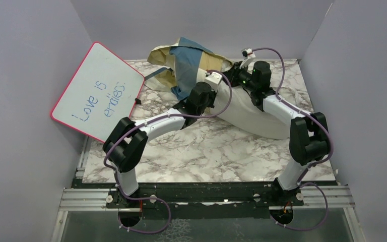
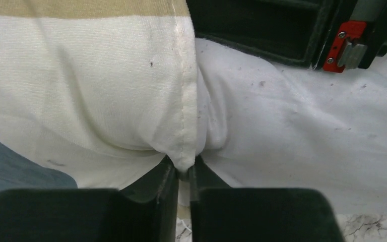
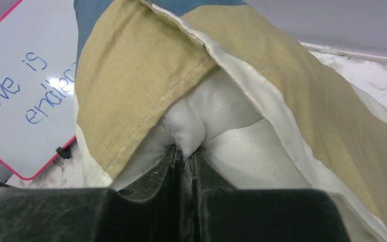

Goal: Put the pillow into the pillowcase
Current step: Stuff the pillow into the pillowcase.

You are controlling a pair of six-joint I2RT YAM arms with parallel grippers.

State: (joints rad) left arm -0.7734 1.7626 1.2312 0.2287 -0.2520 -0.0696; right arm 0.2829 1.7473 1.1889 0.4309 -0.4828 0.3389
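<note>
The white pillow [image 1: 249, 113] lies at the middle right of the marble table, its far end at the striped blue, tan and cream pillowcase [image 1: 189, 60] heaped at the back. My left gripper [image 1: 210, 89] is shut on the pillowcase's stitched cream hem [image 2: 184, 151], with the pillow [image 2: 307, 136] right beside it. My right gripper [image 1: 242, 76] is shut on a plump white corner of the pillow [image 3: 191, 126], which sits under the pillowcase's lifted tan edge [image 3: 146, 91] at its opening. The pillow's blue tag is hidden.
A pink-rimmed whiteboard [image 1: 98, 91] with blue writing leans against the left wall; it also shows in the right wrist view [image 3: 20, 91]. Grey walls close in the back and both sides. The right arm's black body and red part [image 2: 342, 45] sit just beyond the pillow.
</note>
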